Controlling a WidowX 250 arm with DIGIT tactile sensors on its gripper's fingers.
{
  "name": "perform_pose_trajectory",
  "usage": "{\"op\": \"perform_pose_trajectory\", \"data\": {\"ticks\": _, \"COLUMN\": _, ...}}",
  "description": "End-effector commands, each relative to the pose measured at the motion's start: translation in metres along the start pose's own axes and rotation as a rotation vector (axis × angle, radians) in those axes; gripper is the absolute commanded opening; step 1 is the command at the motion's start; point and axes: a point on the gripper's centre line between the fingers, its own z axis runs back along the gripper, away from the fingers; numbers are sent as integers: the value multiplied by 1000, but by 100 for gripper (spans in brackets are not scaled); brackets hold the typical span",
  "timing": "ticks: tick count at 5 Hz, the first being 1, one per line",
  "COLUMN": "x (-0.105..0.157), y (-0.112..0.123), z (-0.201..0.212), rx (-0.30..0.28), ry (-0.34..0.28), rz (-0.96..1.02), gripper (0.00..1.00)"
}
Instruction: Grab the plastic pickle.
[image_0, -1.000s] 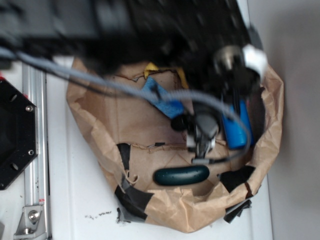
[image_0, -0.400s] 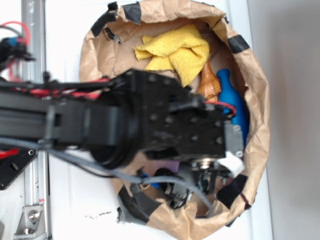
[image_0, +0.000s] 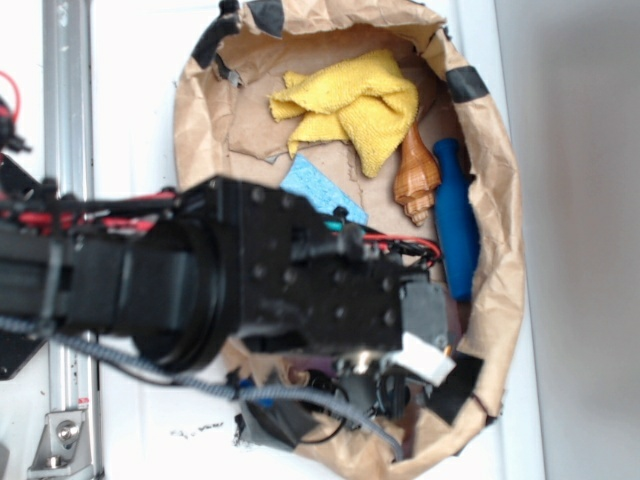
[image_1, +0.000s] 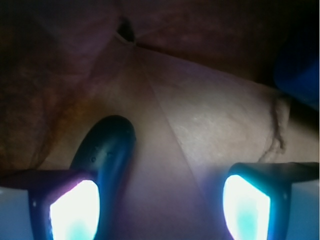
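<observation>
The plastic pickle (image_1: 106, 150) shows only in the wrist view, dark and glossy with faint bumps. It lies on the brown paper floor, one rounded end pointing away. Its near part runs along the inner side of my left finger (image_1: 75, 212). My gripper (image_1: 160, 202) is open and low over the paper. The right finger (image_1: 247, 205) is well clear of the pickle. In the exterior view the black arm covers the pickle, and the gripper (image_0: 385, 385) sits at the bag's near end.
A rolled-down brown paper bag (image_0: 500, 210) with black tape walls everything in. Inside lie a blue bottle (image_0: 455, 225), also at the wrist view's upper right (image_1: 300, 65), an orange shell (image_0: 416, 180), a yellow cloth (image_0: 350, 100) and a light blue sponge (image_0: 320, 190). A metal rail (image_0: 65, 110) runs at left.
A second ago the pickle lay in plain sight below the gripper. Since then the arm has come over it and hides it. It has shifted a little left, uncovering the sponge.
</observation>
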Motion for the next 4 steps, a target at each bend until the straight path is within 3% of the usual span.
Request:
{"op": "perform_pose_trajectory", "data": {"ticks": 1, "x": -8, "y": -4, "z": 45, "rx": -104, "ry": -169, "rz": 70, "gripper": 100}}
{"op": "perform_pose_trajectory", "data": {"ticks": 3, "x": -6, "y": 2, "z": 14, "rx": -188, "ry": -100, "rz": 105, "gripper": 100}}
{"op": "perform_pose_trajectory", "data": {"ticks": 4, "x": -1, "y": -8, "z": -2, "rx": -151, "ry": -44, "rz": 59, "gripper": 100}}
